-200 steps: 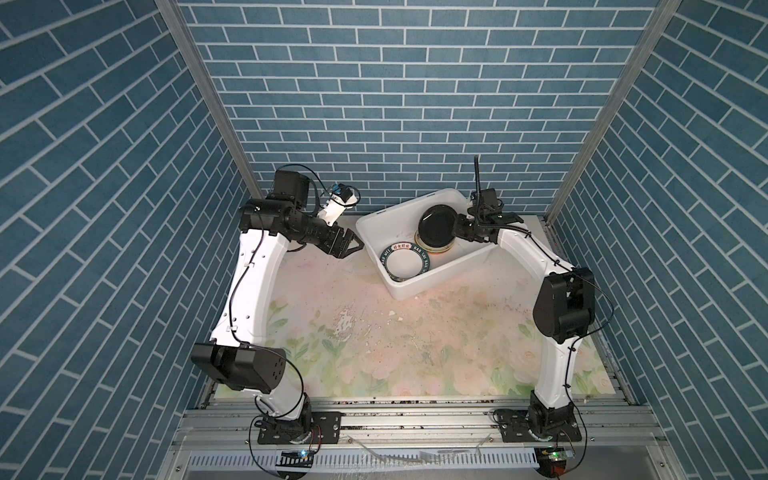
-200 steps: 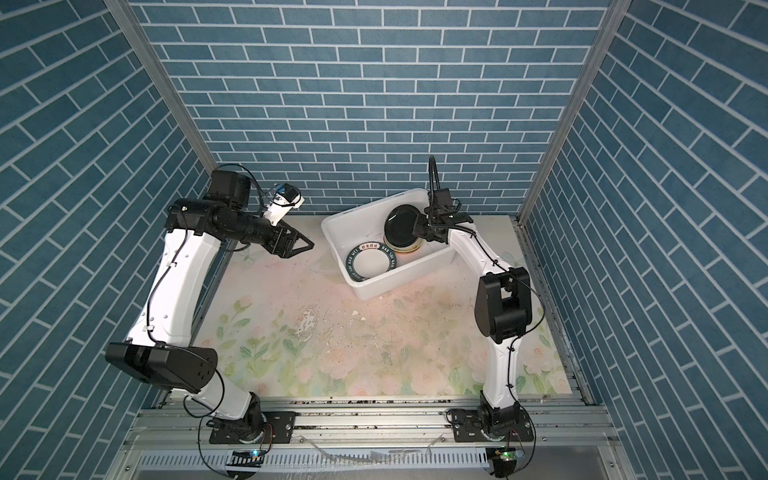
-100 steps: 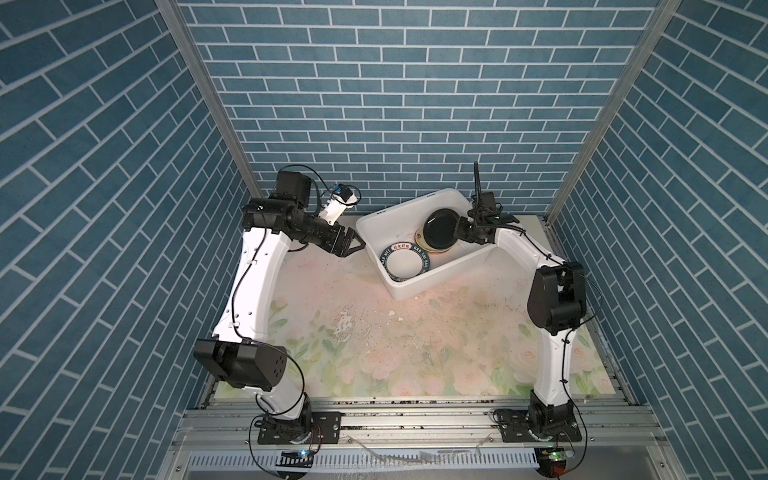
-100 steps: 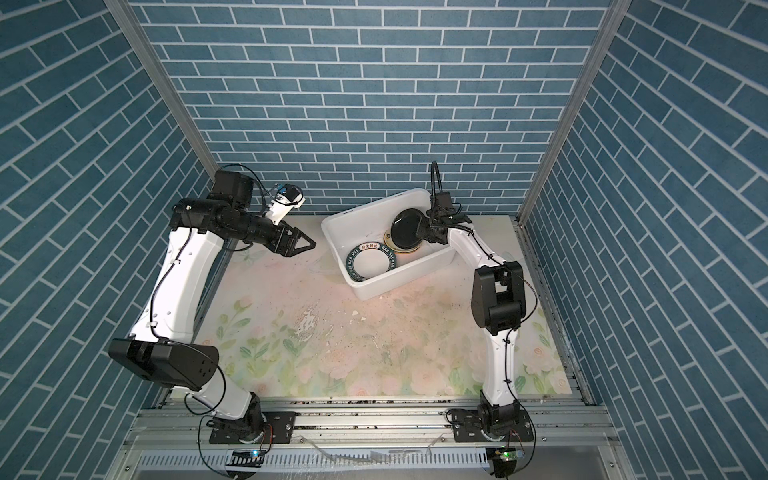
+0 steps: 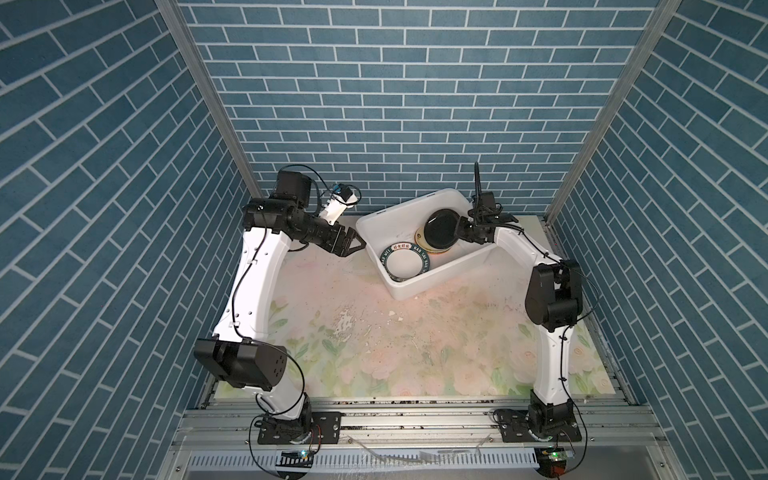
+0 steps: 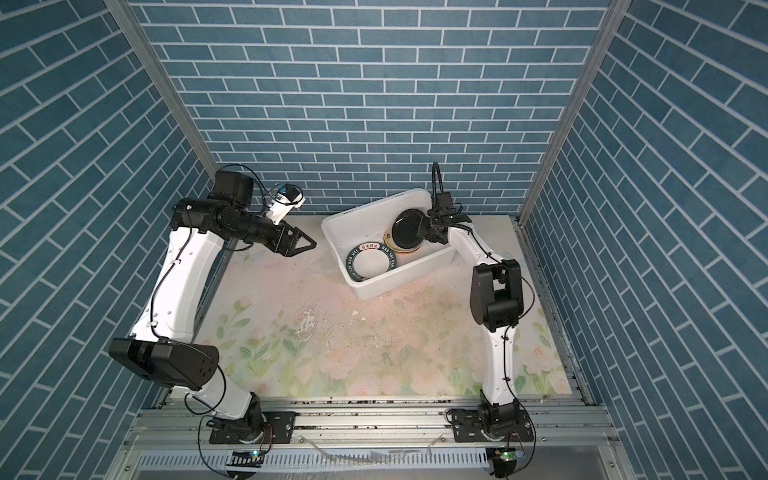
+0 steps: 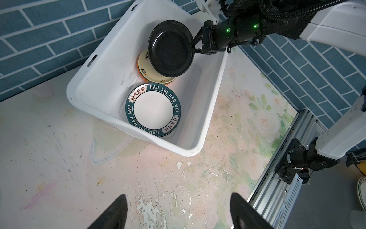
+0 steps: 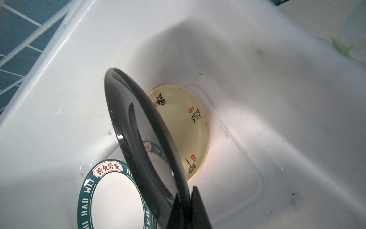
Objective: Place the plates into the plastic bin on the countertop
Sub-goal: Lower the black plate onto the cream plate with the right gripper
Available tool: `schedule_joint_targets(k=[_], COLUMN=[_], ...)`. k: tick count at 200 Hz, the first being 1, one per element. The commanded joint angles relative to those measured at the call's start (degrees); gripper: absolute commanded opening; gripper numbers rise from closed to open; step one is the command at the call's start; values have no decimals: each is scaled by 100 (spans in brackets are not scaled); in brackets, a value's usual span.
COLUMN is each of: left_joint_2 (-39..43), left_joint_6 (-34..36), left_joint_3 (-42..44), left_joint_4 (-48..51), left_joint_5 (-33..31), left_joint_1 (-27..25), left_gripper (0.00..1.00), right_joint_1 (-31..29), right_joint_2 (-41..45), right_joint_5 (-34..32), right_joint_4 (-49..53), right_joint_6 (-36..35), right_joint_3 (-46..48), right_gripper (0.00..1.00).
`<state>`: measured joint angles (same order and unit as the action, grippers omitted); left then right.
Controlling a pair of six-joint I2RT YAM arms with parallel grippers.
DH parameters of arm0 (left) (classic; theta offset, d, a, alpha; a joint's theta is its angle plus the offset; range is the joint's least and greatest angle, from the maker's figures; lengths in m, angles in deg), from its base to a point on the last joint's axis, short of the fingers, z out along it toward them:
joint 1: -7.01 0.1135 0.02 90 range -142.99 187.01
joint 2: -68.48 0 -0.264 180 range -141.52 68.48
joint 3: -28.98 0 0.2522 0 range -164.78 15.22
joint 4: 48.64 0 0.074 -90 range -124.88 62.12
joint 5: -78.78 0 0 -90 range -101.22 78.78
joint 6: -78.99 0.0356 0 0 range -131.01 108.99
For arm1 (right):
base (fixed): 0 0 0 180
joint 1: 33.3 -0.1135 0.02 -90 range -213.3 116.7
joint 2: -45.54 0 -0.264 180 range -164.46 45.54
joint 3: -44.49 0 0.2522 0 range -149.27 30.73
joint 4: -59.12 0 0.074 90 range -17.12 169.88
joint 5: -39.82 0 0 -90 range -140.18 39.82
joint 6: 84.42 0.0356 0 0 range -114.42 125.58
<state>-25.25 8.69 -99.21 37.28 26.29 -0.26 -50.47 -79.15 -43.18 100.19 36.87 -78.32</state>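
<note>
The white plastic bin [image 5: 405, 203] [image 6: 374, 203] [image 7: 111, 65] [image 8: 257, 99] stands at the back of the flowered countertop [image 5: 374, 324] [image 7: 59, 158]. My right gripper [image 5: 460, 228] [image 6: 424, 229] [image 7: 191, 48] [image 8: 188, 190] is shut on the rim of a black plate [image 5: 440, 226] [image 6: 409, 227] [image 7: 168, 51] [image 8: 142, 126]. The plate hangs tilted inside the bin over a cream-yellow plate [image 7: 146, 67] [image 8: 190, 126] with an orange edge beneath. A white plate with a dark lettered rim [image 5: 405, 264] [image 6: 371, 264] [image 7: 153, 109] [image 8: 111, 200] lies flat beside them. My left gripper [image 5: 356, 248] [image 6: 305, 248] [image 7: 178, 195] hovers open and empty, left of the bin.
Blue brick walls close in on the back and both sides. A grey metal rail [image 5: 395, 419] runs along the front edge. The countertop has a chipped white patch [image 5: 345, 324] near its middle. The bin sits skewed, its near corner pointing to the front.
The right arm's elbow has shifted slightly toward the middle while the black plate stays held over the stack in the bin. The left arm has barely moved.
</note>
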Motion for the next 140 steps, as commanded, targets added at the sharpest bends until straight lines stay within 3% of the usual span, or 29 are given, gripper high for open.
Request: schedule_joint_targets(k=[1,140], left_joint_2=[0,142], left_joint_6=[-10,7], left_joint_3=[78,284], left_joint_4=[-9,-55], left_joint_5=[45,19], left_joint_1=[-29,-29], left_gripper=[83,83], right_joint_1=[38,134], right_joint_2=[-56,-707], right_joint_5=[106,537], right_joint_4=[-201,-205], right_joint_6=[165,534], right_joint_3=[-81,-510], right_gripper=[0,0])
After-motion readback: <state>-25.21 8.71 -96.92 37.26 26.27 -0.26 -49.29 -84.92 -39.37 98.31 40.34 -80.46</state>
